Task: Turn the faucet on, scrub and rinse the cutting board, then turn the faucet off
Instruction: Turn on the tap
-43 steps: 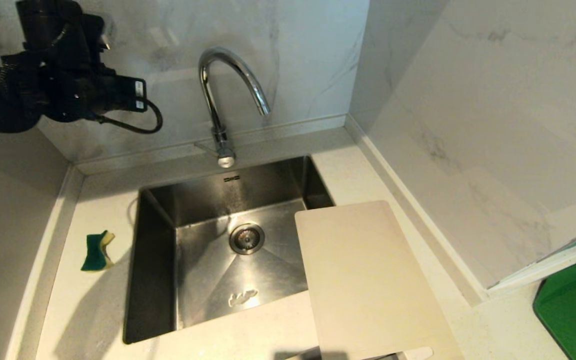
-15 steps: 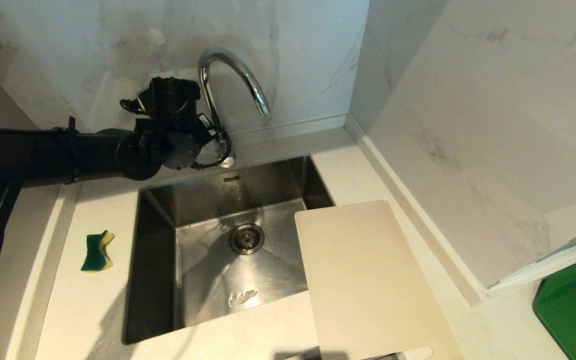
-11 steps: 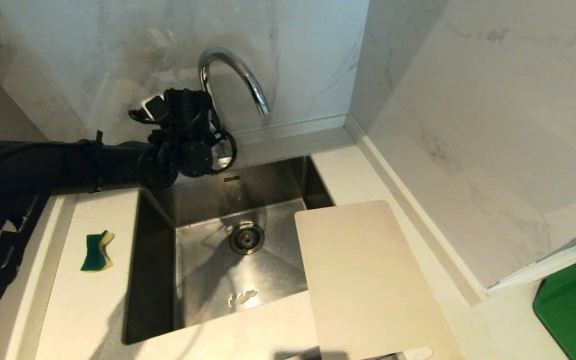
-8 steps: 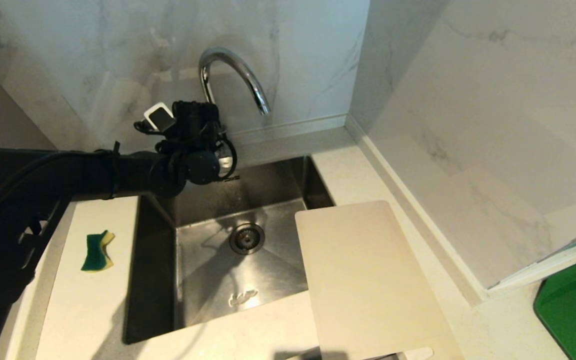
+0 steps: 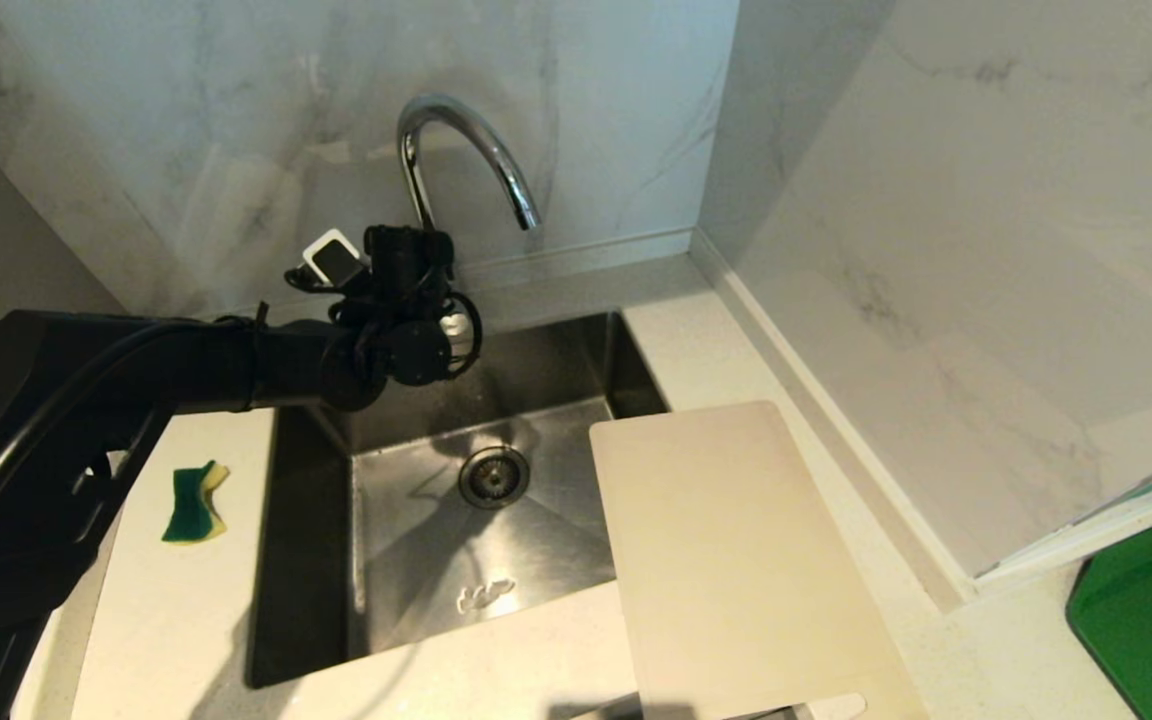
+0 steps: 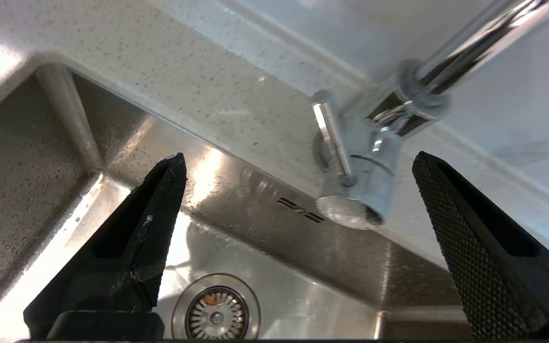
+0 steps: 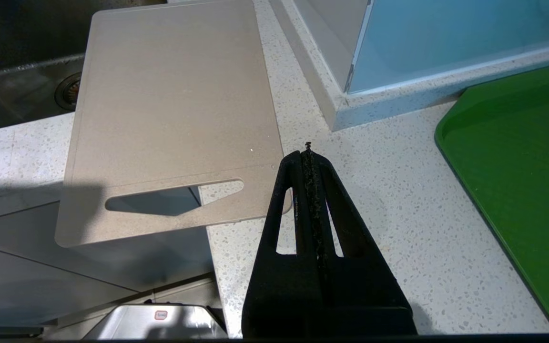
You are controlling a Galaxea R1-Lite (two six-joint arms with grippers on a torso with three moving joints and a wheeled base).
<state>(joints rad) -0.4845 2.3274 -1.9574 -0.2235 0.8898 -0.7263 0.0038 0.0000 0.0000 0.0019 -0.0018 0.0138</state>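
From your head view, start at the left: the sponge (image 5: 192,503) lies on the counter (image 5: 176,620) left of the sink (image 5: 456,530), well apart from everything else. The left gripper (image 5: 423,262) sits at the back rim of the sink, right at the foot of the faucet (image 5: 456,150), and its body hides the faucet's base from you there. The left wrist view gives you what the head view cannot: the left gripper (image 6: 298,164) has its fingers spread wide, holding nothing, with the faucet (image 6: 374,162) base and its small side lever (image 6: 332,136) between them but touching neither finger. No water shows at the spout or in the basin.

The faucet stands upright, its spout arching toward the right and down over the sink. Further right, the cutting board (image 5: 736,560) lies flat, its far corner overhanging the sink's right edge, its long axis running from the wall toward you. Only the right wrist view shows its whole handle slot, at the near end, jutting past the counter edge (image 7: 169,119). There the right gripper (image 7: 309,152) is fully closed and empty, above the counter between the board and the green board (image 7: 517,181).

Compared with a second ago, the left arm has slid right and nearer the faucet, and its fingers have spread.
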